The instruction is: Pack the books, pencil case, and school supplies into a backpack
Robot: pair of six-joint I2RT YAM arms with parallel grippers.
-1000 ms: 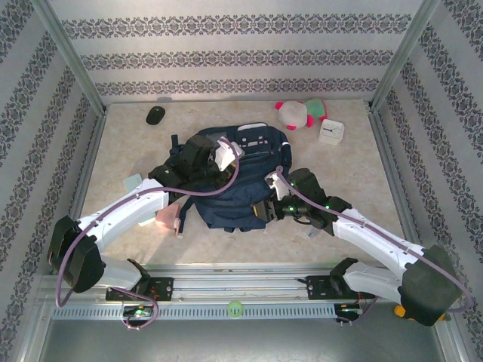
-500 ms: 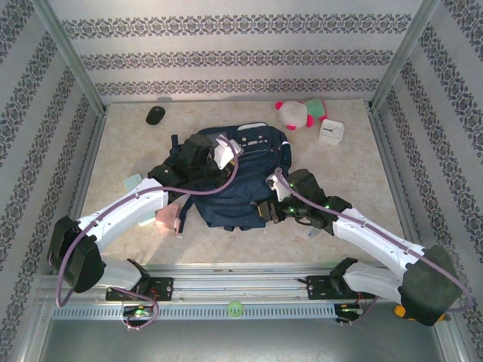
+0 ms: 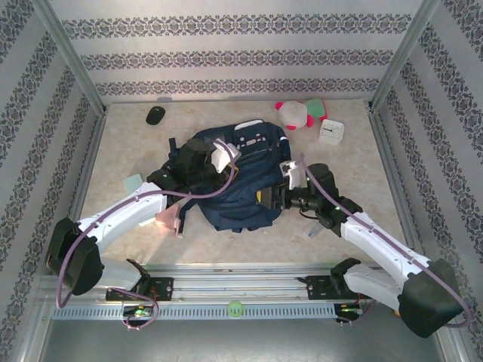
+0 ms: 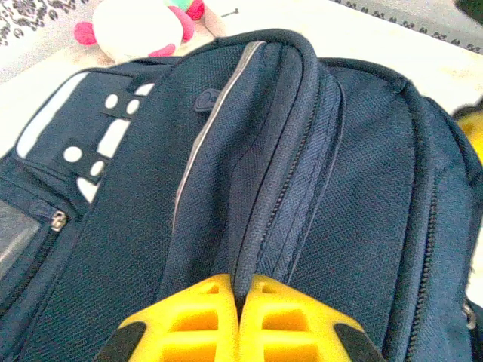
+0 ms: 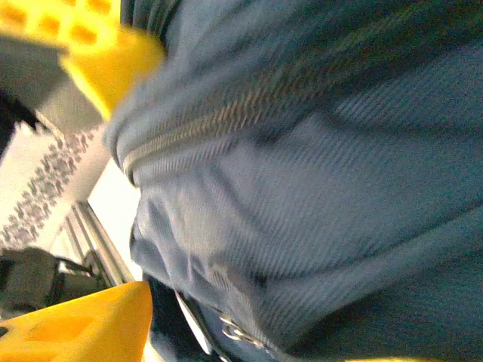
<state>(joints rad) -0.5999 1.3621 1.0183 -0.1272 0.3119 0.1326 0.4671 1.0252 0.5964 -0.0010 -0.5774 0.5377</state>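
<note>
backpack (image 4: 362, 196): matt woven cloth mostly

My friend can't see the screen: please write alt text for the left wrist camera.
The left gripper, its yellow fingers closed, pinches a fold of the navy backpack beside its zipper. A pink-and-white plush toy lies beyond.

1. Top external: high at the near side, looking down across the whole beige table (image 3: 370, 173).
2. Left wrist: close over the large navy blue fabric backpack (image 4: 355, 173), facing the far side.
3. Right wrist: nearer still, same backpack.
</note>
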